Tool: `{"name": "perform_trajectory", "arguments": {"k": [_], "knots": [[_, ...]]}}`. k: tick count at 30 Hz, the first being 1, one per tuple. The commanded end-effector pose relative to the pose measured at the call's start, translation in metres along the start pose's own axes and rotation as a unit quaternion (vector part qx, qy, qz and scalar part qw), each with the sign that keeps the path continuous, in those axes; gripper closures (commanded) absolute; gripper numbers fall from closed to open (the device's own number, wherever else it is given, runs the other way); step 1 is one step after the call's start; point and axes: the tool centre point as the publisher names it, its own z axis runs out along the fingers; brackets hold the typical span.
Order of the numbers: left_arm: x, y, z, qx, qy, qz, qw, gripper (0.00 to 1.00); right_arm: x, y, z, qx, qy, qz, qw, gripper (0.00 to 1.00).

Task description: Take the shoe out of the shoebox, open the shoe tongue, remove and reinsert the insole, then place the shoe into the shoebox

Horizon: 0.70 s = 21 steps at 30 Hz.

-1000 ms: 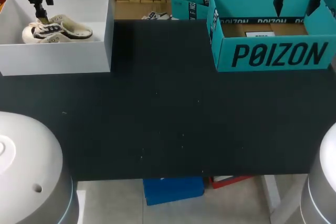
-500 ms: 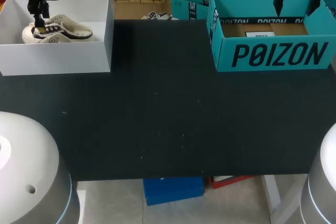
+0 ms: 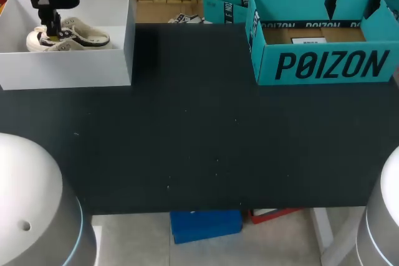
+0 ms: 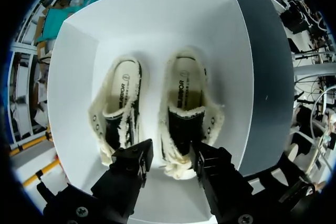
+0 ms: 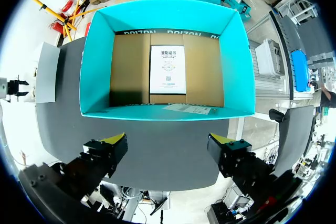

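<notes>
Left claw hangs part open above the toe of one shoe inside shoebox.

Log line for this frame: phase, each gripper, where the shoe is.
phase: pre-grasp | left gripper: part open above shoe in white box | right gripper: open above teal box

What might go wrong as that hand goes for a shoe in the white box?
The left hand is part open above the end of one shoe, and the second shoe lies close beside it, so a finger might catch both. The fluffy edge could slip from a shallow grip. A lifted shoe might snag the wall of the white box.
</notes>
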Motion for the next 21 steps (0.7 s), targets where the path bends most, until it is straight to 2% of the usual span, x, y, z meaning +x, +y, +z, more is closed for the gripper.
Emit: {"name": "perform_trajectory", "arguments": {"k": [1,21], "knots": [[-0.012,-0.005,0.011,-0.001,0.006,0.005,1.0,0.57,0.0,0.0,0.0,0.0,0.0,0.0,1.0,0.0],[-0.017,-0.014,0.068,-0.008,0.027,0.012,1.0,0.58,0.0,0.0,0.0,0.0,0.0,0.0,1.0,0.0]]}}
